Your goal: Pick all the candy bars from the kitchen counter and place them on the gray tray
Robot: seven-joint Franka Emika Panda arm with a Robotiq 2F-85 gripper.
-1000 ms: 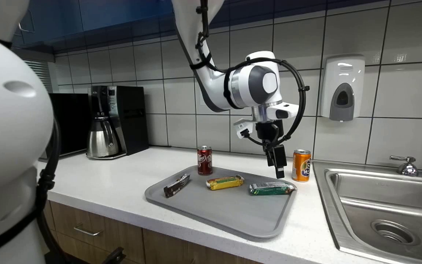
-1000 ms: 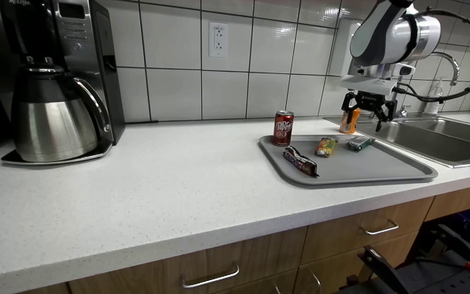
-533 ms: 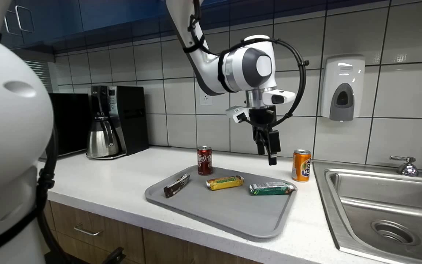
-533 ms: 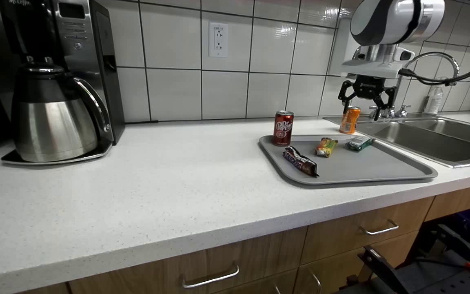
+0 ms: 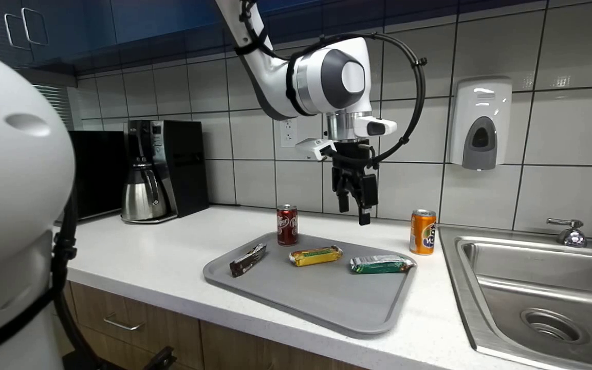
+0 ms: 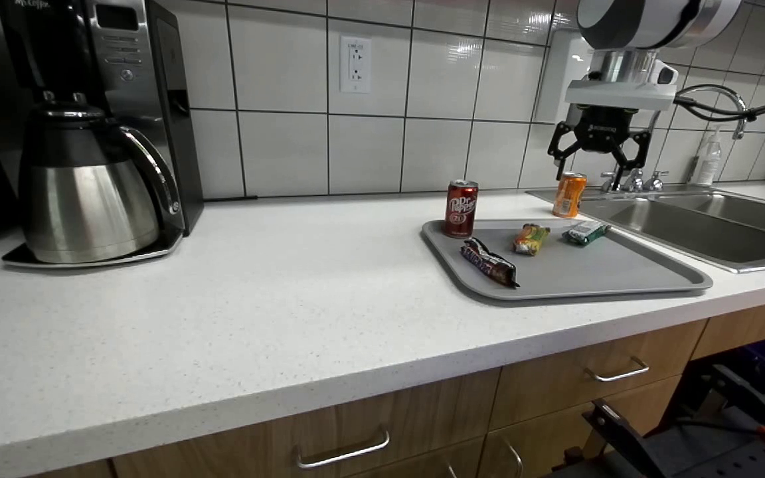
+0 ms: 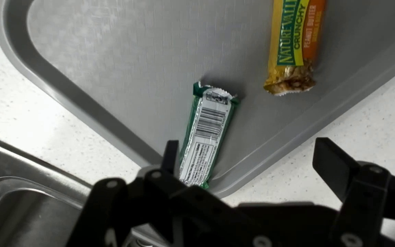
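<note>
The green candy bar (image 5: 381,264), the yellow candy bar (image 5: 315,256) and the dark candy bar (image 5: 247,260) all lie apart on the gray tray (image 5: 316,303). They also show on it in an exterior view, green (image 6: 586,232), yellow (image 6: 530,239) and dark (image 6: 489,263). The tray rests on the white kitchen counter (image 5: 157,252). My gripper (image 5: 354,215) is open and empty, in the air above the tray's back side. In the wrist view its fingers (image 7: 248,145) are wide apart. The left finger hides the green bar's near end (image 7: 206,130). The dark bar is out of that view.
A dark-red can (image 5: 287,225) stands on the tray's back corner. An orange can (image 5: 423,231) stands on the counter between tray and sink (image 5: 542,303). A coffee maker (image 5: 172,169) stands at the left. A soap dispenser (image 5: 482,123) hangs on the tiled wall.
My open gripper has risen away from the tray and shifted left, away from the orange can, in an exterior view. It has also turned more upright. The bars, tray and cans have not moved.
</note>
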